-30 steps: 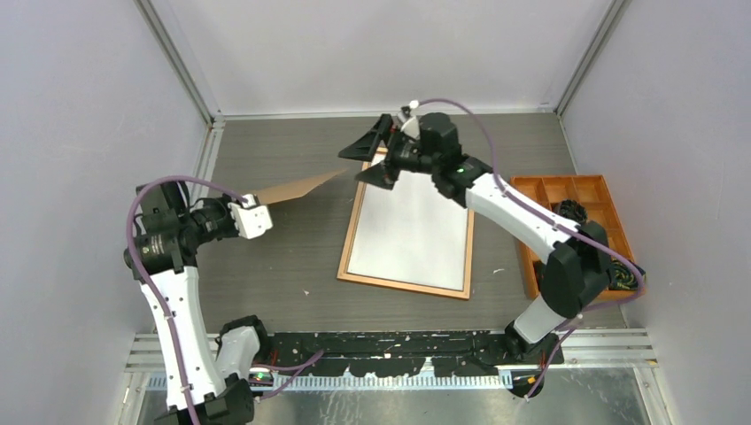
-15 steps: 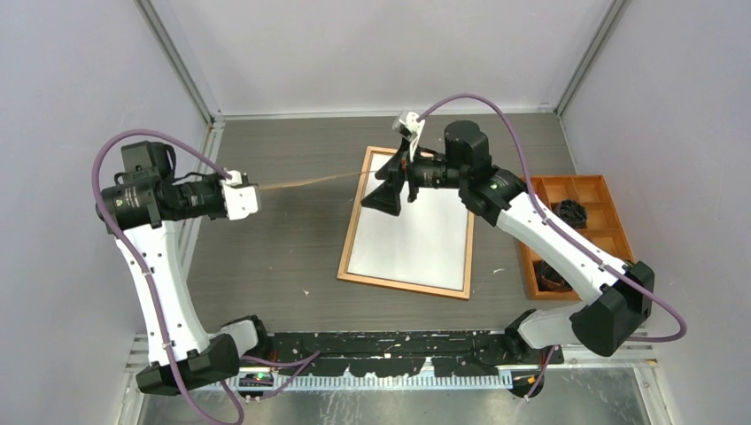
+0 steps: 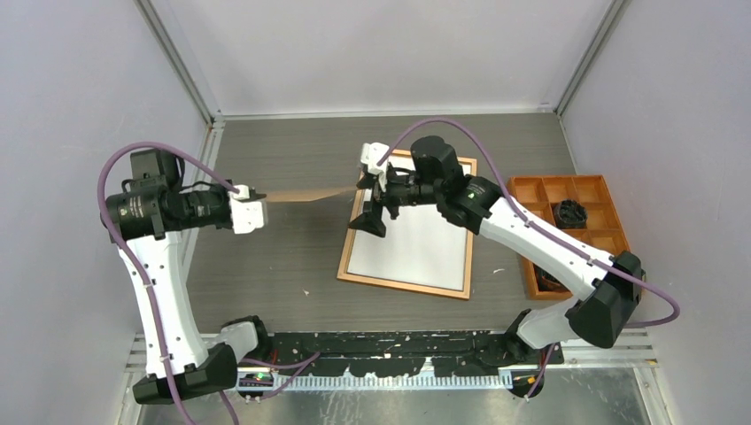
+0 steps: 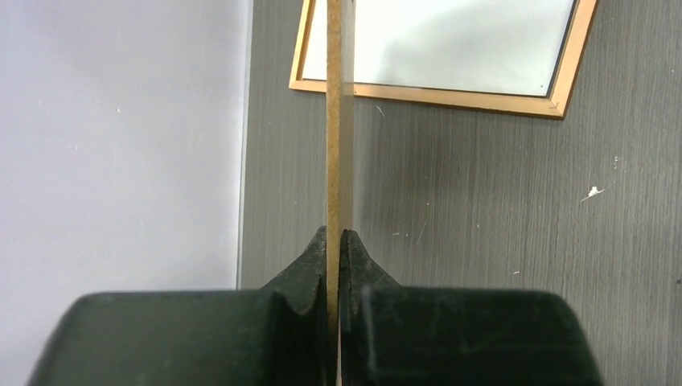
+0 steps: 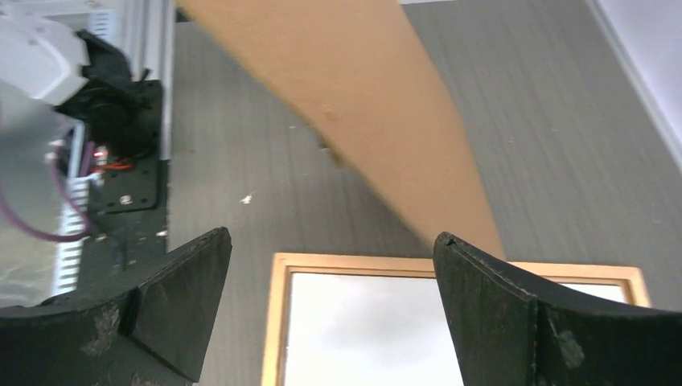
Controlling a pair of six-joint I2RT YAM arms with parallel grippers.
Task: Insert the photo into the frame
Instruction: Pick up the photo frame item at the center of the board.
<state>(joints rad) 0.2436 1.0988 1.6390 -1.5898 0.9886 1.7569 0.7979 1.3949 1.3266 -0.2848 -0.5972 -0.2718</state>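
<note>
Fibreboard sheet, thin, brown, edge-on in left wrist view, pinched by left gripper | right gripper spread over rectangular orange-brown wooden frame, 3 o'clock of sheet.

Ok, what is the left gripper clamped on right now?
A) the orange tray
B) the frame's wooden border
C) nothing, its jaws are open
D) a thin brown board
D: in the left wrist view the left gripper is shut on the edge of a thin brown board, while the frame lies flat, apart from that gripper.
</note>
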